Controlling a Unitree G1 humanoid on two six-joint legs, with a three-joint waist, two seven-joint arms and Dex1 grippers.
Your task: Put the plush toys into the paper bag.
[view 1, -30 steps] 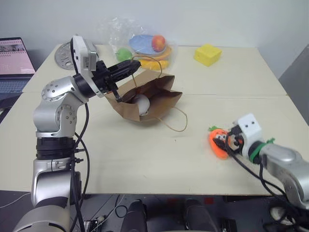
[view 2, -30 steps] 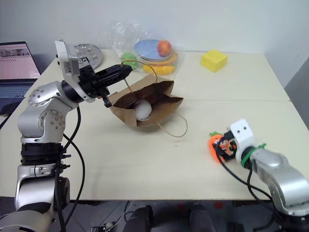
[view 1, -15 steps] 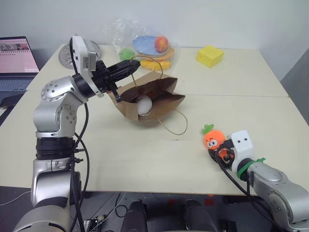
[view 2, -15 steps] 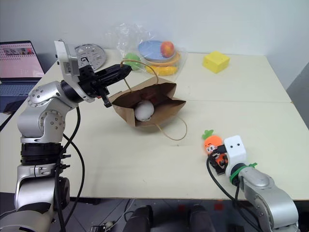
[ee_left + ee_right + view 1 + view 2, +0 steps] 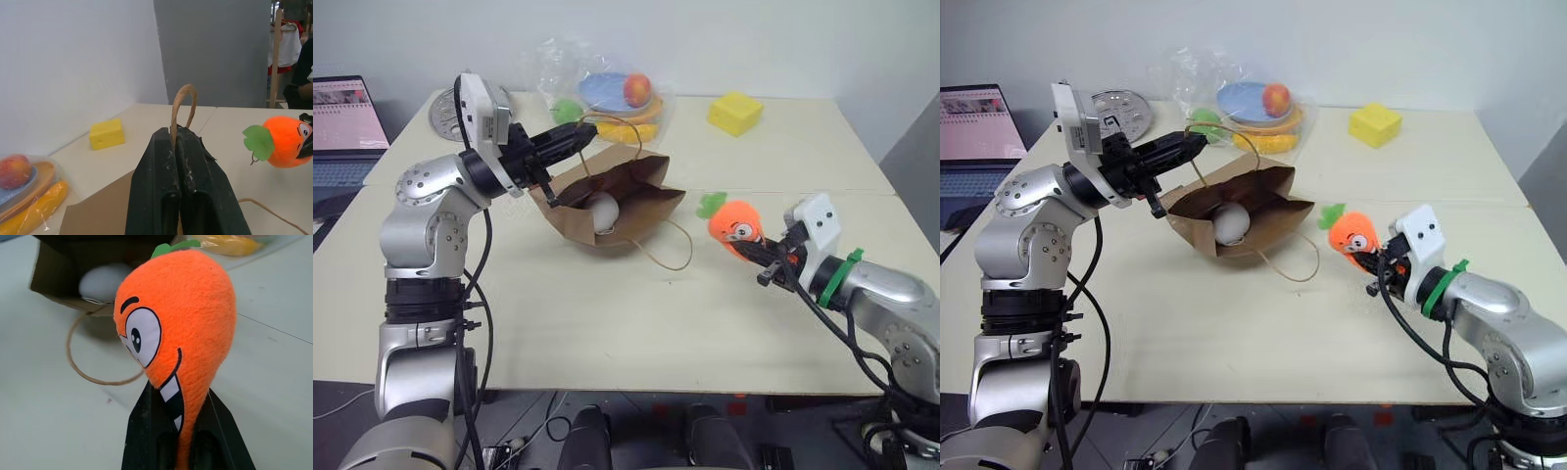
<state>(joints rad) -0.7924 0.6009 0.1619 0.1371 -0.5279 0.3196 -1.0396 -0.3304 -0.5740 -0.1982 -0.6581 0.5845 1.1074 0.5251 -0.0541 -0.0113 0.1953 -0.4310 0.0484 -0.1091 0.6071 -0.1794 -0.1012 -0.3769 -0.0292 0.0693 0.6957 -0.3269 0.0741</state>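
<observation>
The brown paper bag [image 5: 631,188] lies tilted on the table with its mouth held open. My left gripper [image 5: 581,131] is shut on its upper twisted handle [image 5: 183,100]. A white egg-shaped plush toy [image 5: 601,211] rests inside the bag. To the right of the bag, my right gripper [image 5: 756,251] is shut on the pointed lower end of the orange carrot plush toy [image 5: 733,218]. It holds the toy above the table. In the right wrist view the carrot [image 5: 182,318] stands upright between the fingers [image 5: 146,418], with the bag's mouth behind it.
The bag's second handle [image 5: 673,247] loops loose on the table towards the carrot. A clear plastic bag of fruit [image 5: 612,93] and a yellow block [image 5: 734,111] sit at the back. A laptop [image 5: 342,117] and a silver disc [image 5: 440,110] are at the far left.
My right gripper has shut on the carrot plush and lifted it off the table, up and left towards the bag. The left arm and the bag have stayed still.
</observation>
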